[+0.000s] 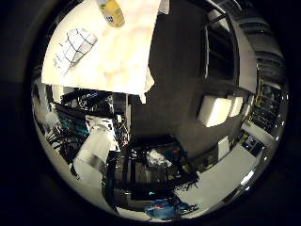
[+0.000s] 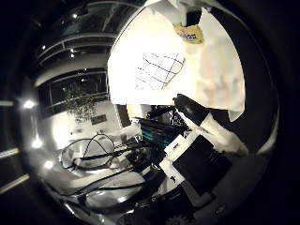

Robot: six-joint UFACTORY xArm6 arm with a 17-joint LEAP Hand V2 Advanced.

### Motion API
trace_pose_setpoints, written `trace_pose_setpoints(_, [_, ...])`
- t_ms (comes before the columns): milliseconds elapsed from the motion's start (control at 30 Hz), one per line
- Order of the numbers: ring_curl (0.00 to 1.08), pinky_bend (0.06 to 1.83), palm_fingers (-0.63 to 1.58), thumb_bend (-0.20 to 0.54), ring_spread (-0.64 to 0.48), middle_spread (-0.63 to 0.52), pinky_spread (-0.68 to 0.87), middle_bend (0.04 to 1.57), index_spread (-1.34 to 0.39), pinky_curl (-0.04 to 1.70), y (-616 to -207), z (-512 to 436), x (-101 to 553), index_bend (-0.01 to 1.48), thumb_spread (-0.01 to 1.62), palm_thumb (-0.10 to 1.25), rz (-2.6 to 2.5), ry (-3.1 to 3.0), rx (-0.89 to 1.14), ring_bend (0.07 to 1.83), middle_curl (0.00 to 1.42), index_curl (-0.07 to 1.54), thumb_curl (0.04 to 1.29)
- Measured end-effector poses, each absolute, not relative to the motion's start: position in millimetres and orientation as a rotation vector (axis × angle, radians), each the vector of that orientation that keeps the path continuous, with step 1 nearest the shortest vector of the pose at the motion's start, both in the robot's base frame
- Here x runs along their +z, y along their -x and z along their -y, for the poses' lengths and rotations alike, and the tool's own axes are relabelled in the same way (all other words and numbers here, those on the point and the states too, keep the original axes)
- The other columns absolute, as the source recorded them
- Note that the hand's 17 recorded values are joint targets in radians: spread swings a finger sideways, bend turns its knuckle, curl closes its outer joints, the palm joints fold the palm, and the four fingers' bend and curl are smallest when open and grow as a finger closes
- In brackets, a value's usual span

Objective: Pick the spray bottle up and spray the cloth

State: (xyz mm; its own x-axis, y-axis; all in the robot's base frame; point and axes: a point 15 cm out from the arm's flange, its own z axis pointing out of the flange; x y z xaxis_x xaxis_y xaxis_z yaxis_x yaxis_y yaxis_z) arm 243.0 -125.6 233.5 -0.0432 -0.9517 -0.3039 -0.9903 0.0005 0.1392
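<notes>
Yellow-labelled spray bottle (image 1: 112, 12) stands on the pale marbled bench (image 1: 122, 56), beside the white grid-patterned cloth (image 2: 159, 69), evidently staged for spraying. Hand (image 2: 197, 159) well apart from both; finger state cannot be determined.

You see the table (image 1: 117, 56) covered in a pale sheet, matt and smooth, with faint warm mottling. The cloth (image 2: 159, 69) is soft white fabric with a thin dark grid, slightly rumpled. The spray bottle (image 1: 112, 12), upper centre of the little-finger view, looks like glossy plastic with a yellow label. The hand (image 2: 199, 157) shows matt black and smooth white plastic parts, lower right of the thumb view. Finish of the dark floor cannot be told.
</notes>
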Motion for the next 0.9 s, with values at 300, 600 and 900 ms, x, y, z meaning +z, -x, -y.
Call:
trace_pose_setpoints(300, [0.2,0.22,0.32,-0.025,0.16,-0.04,0.38,0.23,-0.39,0.24,-225,154,208,0.15,1.04,0.74,-2.188,1.957,0.553,0.21,0.36,0.36,0.38])
trace_pose_setpoints(600, [0.24,0.29,0.24,-0.027,0.16,-0.02,0.39,0.24,-0.35,0.28,-240,158,196,0.15,1.05,0.68,-2.145,1.804,0.535,0.27,0.36,0.28,0.36])
trace_pose_setpoints(900, [0.25,0.32,0.21,-0.024,0.16,0.0,0.39,0.25,-0.34,0.3,-257,155,188,0.15,1.05,0.65,-2.06,1.631,0.526,0.29,0.36,0.26,0.35])
